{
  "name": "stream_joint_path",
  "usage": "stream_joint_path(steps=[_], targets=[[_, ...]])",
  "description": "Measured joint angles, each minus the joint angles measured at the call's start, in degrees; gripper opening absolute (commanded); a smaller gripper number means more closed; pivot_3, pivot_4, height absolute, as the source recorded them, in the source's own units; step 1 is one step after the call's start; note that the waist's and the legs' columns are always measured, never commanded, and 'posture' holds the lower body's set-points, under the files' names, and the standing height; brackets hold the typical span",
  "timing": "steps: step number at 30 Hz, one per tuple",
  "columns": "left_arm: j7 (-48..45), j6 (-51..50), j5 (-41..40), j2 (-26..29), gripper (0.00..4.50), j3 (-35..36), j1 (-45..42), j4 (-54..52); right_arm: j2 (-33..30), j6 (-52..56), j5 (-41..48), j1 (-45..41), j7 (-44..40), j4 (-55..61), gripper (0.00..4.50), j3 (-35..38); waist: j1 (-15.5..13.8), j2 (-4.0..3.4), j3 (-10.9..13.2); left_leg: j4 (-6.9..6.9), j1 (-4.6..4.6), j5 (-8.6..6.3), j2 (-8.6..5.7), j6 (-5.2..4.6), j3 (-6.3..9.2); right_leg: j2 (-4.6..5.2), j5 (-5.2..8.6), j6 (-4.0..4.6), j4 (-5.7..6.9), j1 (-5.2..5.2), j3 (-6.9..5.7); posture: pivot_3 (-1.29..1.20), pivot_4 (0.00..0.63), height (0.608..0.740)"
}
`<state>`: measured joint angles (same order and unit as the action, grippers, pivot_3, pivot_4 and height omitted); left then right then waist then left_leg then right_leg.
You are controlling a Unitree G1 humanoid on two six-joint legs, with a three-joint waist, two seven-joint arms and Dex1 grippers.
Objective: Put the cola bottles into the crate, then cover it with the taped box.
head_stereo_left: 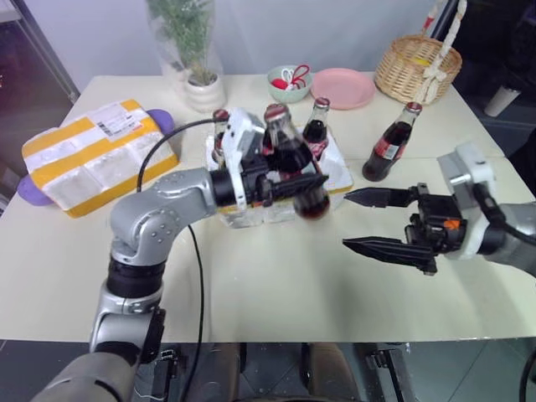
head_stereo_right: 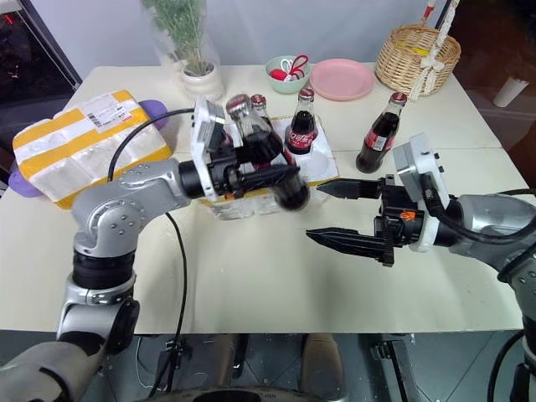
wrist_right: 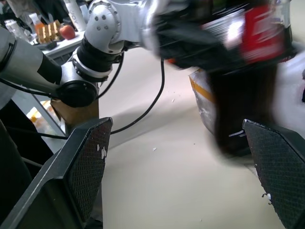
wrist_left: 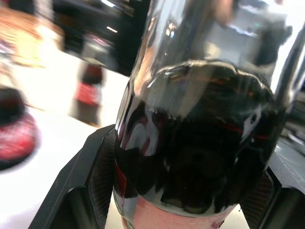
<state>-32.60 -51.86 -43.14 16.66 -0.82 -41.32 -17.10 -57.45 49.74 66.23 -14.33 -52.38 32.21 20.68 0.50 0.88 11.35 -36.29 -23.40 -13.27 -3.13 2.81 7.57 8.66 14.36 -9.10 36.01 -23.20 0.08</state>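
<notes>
Left gripper (head_stereo_left: 289, 186), jaws clamped on one glass cola bottle (head_stereo_left: 293, 163), tilted at frame centre above the white foam crate (head_stereo_left: 339, 172). Right gripper (head_stereo_left: 381, 222), jaws spread empty. Three bottles crated, one on the worktop (head_stereo_left: 276, 285). Yellow-taped box (head_stereo_left: 96, 155) left.

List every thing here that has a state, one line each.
Left gripper: shut on a cola bottle, held tilted above the table beside the crate.
Right gripper: open, holding nothing.
Crate: uncovered, partly filled with upright bottles.
Lone bottle: upright on the table, capped, outside the crate.
Taped box: closed, lying apart from the crate.
Pink plate: bare.
</notes>
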Motion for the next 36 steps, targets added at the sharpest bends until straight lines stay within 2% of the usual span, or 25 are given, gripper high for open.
stream_joint_path(steps=[13,18,25,28,29,36], targets=[[11.6,1.1,7.8,0.5,2.78,-0.2,1.4,-5.7,-0.7,0.0,0.3,0.5,0.0,0.1,4.5,1.0,-0.1,0.01,0.0,0.01,-0.01,0.0,0.0,0.0,0.0,0.0,0.0,0.0,0.0,-0.02,0.0,0.0,0.15,0.737],[17.5,-2.9,8.9,-1.2,2.78,-0.5,1.4,-5.7,-0.6,0.0,0.3,0.4,0.1,0.0,4.5,0.3,-0.2,0.02,0.0,0.0,-0.02,0.0,-0.01,0.0,0.0,0.0,0.0,-0.01,0.0,0.0,0.0,0.0,0.15,0.737],[19.1,-6.9,9.5,-1.7,2.78,-2.1,0.8,-5.1,-0.5,0.0,0.4,0.4,0.5,0.0,4.5,0.3,0.1,0.02,0.0,0.03,0.01,0.0,-0.01,0.0,0.0,-0.01,0.0,-0.01,0.0,-0.01,0.0,0.0,0.15,0.737],[17.6,-9.0,9.9,-0.6,4.3,-3.9,0.2,-4.5,-0.3,0.0,0.4,0.7,1.3,0.1,4.5,0.3,0.1,0.01,0.0,0.03,0.01,0.0,-0.01,0.0,0.0,-0.01,0.0,-0.01,0.01,-0.01,0.0,0.0,0.15,0.737],[17.3,-9.2,9.9,-0.5,4.42,-4.3,0.2,-4.5,-0.3,0.0,0.4,0.7,1.3,0.1,4.5,0.3,0.1,0.01,0.0,0.03,0.01,0.0,-0.01,0.0,0.0,-0.01,0.0,-0.01,0.01,-0.01,0.0,0.0,0.15,0.737],[13.4,-7.7,10.6,0.7,4.42,-6.1,-0.1,-2.7,0.2,-0.1,0.3,1.9,2.3,0.1,4.5,0.3,-0.1,0.01,0.0,-0.01,0.02,0.0,-0.01,0.0,0.0,-0.01,0.0,0.0,0.03,0.01,0.0,0.0,0.15,0.737]])
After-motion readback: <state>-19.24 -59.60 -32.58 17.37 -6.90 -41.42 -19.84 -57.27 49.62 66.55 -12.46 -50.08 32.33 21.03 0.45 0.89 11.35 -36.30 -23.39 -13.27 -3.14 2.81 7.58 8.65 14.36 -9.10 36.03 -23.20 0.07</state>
